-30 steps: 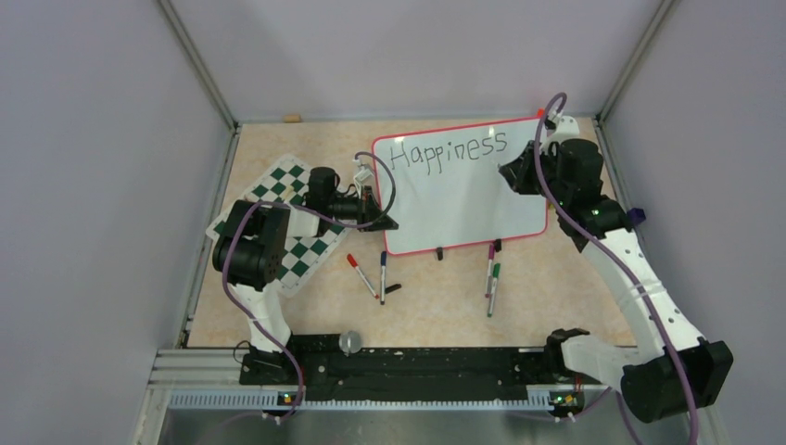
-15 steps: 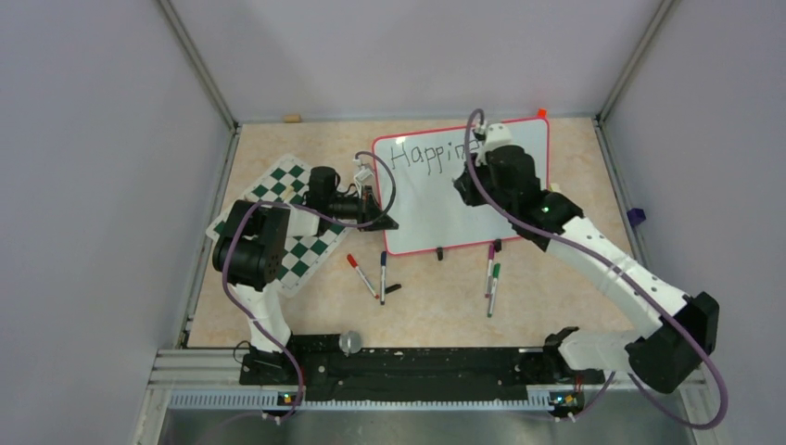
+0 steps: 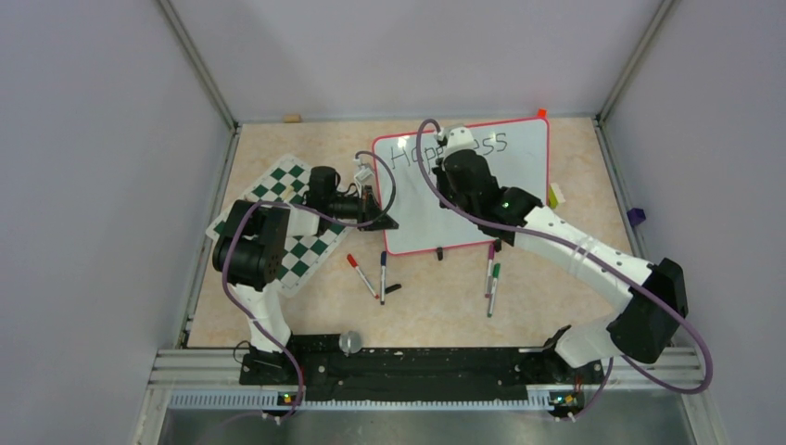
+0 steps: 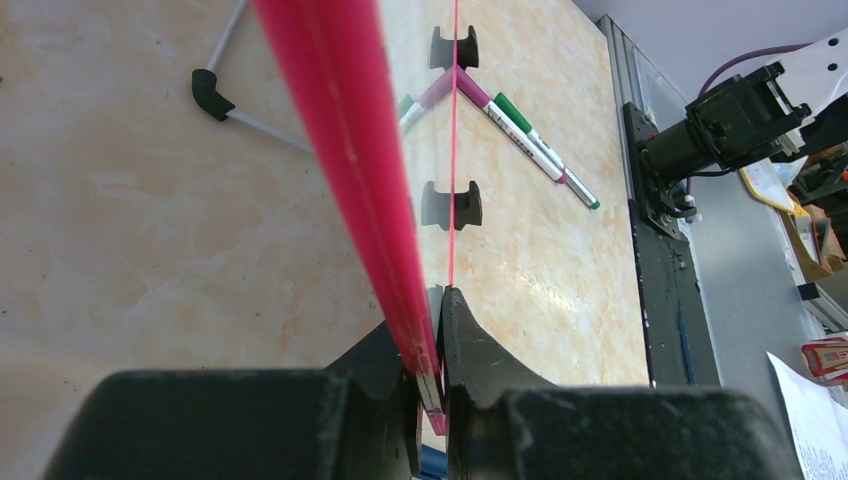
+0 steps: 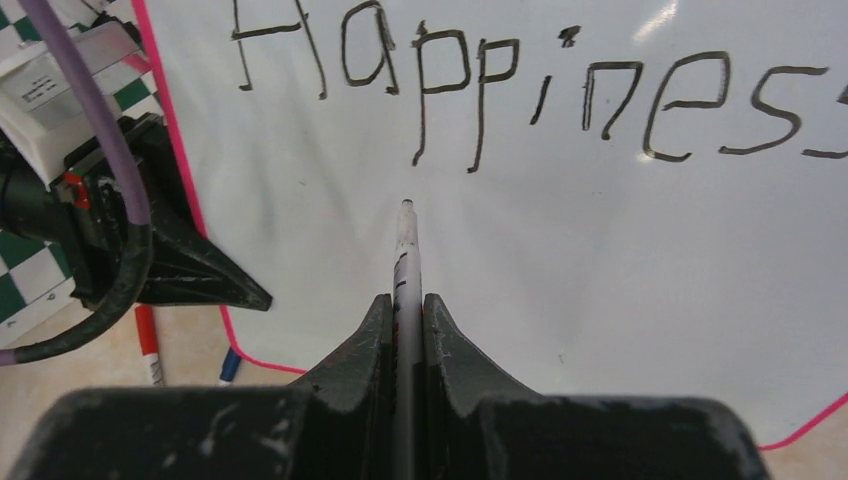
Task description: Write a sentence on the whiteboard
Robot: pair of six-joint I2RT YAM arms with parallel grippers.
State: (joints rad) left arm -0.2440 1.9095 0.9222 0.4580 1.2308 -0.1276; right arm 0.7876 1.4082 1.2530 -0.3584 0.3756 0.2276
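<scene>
Whiteboard: stands tilted up on the table at 12 to 1 o'clock from the arm bases, and both arms are on it.
Left gripper: closed on the board's red frame. The two black fingers pinch the edge between them, at the board's 9 o'clock side near its lower corner.
Right gripper: clamped on a marker, which runs straight out between the fingers.
Marker tip: points toward 12 o'clock in the right wrist view, over bare white surface just under the double "p". Whether it touches the board I cannot tell.
Writing: "Happiness" in black along the board's far edge; the right arm covers the middle letters from above.
Right arm: reaches in from 4 o'clock across the board's near edge, wrist over the board's left half.
Feet: two small black feet on the near edge, at 6 o'clock.
Loose pens: a red one and a dark one lie near the board's lower left corner. A purple one and a green one lie side by side below the right foot.
Chess mat: green and white, at 9 o'clock from the board, under the left arm.
</scene>
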